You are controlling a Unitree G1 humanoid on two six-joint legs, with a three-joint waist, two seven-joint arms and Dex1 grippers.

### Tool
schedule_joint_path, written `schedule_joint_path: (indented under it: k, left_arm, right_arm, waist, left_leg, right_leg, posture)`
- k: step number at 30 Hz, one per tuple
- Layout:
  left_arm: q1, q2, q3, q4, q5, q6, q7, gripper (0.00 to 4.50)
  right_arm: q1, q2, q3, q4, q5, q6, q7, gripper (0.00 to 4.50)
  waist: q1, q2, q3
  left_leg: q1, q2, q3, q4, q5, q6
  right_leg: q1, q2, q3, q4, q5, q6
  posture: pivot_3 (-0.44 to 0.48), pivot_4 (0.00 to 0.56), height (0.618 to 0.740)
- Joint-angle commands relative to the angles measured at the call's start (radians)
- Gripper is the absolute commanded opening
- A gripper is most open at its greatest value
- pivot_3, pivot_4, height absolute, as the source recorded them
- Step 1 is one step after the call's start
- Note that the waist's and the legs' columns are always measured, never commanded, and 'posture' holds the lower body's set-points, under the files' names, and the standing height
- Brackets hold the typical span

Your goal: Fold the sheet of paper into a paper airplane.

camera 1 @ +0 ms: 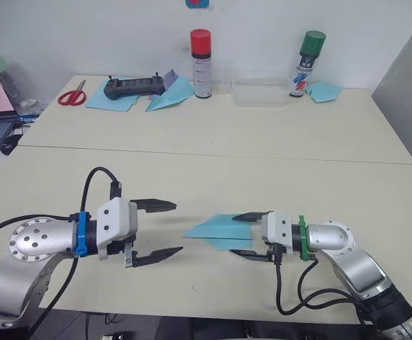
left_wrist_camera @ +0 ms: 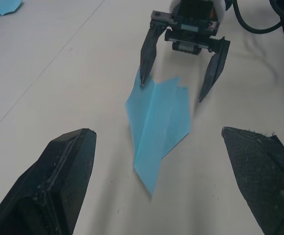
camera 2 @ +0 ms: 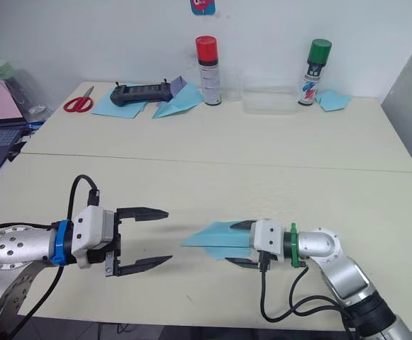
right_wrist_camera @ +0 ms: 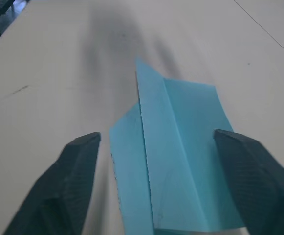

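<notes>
Light-blue paper airplane (camera 1: 220, 232) lies on the near table (camera 1: 276, 177), its tail between the wide-open right gripper (camera 1: 252, 235) fingers; left gripper (camera 1: 164, 228) gapes empty nearby.

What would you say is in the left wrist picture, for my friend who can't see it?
A light-blue paper airplane lies on a pale table, its nose pointing toward the camera. The right end effector is open at its tail end, one finger on each side. The left end effector's two black fingers stand wide apart in front.

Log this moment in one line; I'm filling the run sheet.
paper airplane: folded, on table | right gripper: open, straddling its tail | left gripper: open, apart
</notes>
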Motion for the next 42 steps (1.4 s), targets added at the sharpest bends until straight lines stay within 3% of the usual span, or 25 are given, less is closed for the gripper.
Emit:
schedule_joint_path:
  k: [1, 5, 7, 13, 20, 28, 42]
  left_arm:
    - [-0.022, -0.005, -0.006, -0.011, 0.002, -0.010, 0.009, 4.50]
    - [-0.036, -0.008, -0.014, -0.008, 0.004, -0.008, 0.012, 4.50]
    - [-0.037, -0.008, -0.015, -0.009, 0.003, -0.006, 0.013, 4.50]
    - [-0.036, -0.006, -0.014, -0.016, 0.002, -0.002, 0.020, 4.50]
    - [-0.044, -0.006, -0.020, -0.015, 0.000, 0.000, 0.021, 4.50]
    - [-0.049, -0.008, -0.025, -0.013, 0.001, 0.002, 0.023, 4.50]
    - [-0.049, -0.004, -0.027, -0.022, -0.005, 0.009, 0.020, 4.50]
  right_arm:
    - [-0.033, 0.027, 0.008, 0.030, -0.023, -0.030, -0.017, 4.48]
    - [-0.045, 0.044, 0.017, 0.058, -0.040, -0.070, -0.010, 4.48]
    - [-0.047, 0.053, 0.015, 0.065, -0.038, -0.080, -0.012, 4.12]
    - [-0.045, 0.058, 0.002, 0.056, -0.023, -0.067, -0.007, 2.04]
    - [-0.047, 0.046, -0.001, 0.039, -0.016, -0.050, 0.008, 2.04]
    - [-0.018, -0.012, -0.039, -0.120, 0.123, 0.031, 0.081, 2.04]
    - [-0.085, 0.046, 0.010, 0.055, -0.003, -0.055, 0.029, 2.04]
  waist:
    - [0.000, 0.000, 0.000]
    - [-0.001, 0.000, 0.000]
    - [-0.001, 0.000, 0.000]
    - [-0.001, 0.000, 0.000]
    - [-0.001, 0.000, 0.000]
    - [0.000, 0.000, 0.000]
    - [-0.001, 0.000, 0.000]
  left_leg:
    - [0.000, 0.000, 0.000, 0.000, 0.000, 0.000]
    - [0.000, 0.000, 0.000, 0.000, 0.000, 0.000]
    - [0.000, 0.000, 0.000, 0.000, 0.000, 0.000]
    - [0.000, 0.000, 0.000, 0.000, 0.000, 0.000]
    - [0.000, 0.000, 0.000, 0.000, 0.000, 0.000]
    - [0.000, 0.000, 0.000, 0.000, 0.000, 0.000]
    - [0.000, 0.000, 0.000, 0.000, 0.000, 0.000]
  right_leg:
    - [0.000, 0.000, 0.000, 0.000, 0.000, 0.000]
    - [0.000, 0.000, 0.000, 0.000, 0.000, 0.000]
    - [0.000, 0.000, 0.000, 0.000, 0.000, 0.000]
    - [0.000, 0.000, 0.000, 0.001, 0.000, 0.000]
    - [0.000, 0.000, 0.000, 0.001, 0.000, 0.000]
    - [0.000, 0.000, 0.000, 0.001, 0.000, 0.000]
    - [0.000, 0.000, 0.000, 0.002, 0.000, 0.000]
  posture:
    - [0.000, 0.150, 0.740]
    - [0.000, 0.150, 0.740]
    - [0.000, 0.150, 0.740]
    - [0.000, 0.150, 0.740]
    - [0.000, 0.150, 0.740]
    - [0.000, 0.150, 0.740]
    - [0.000, 0.150, 0.740]
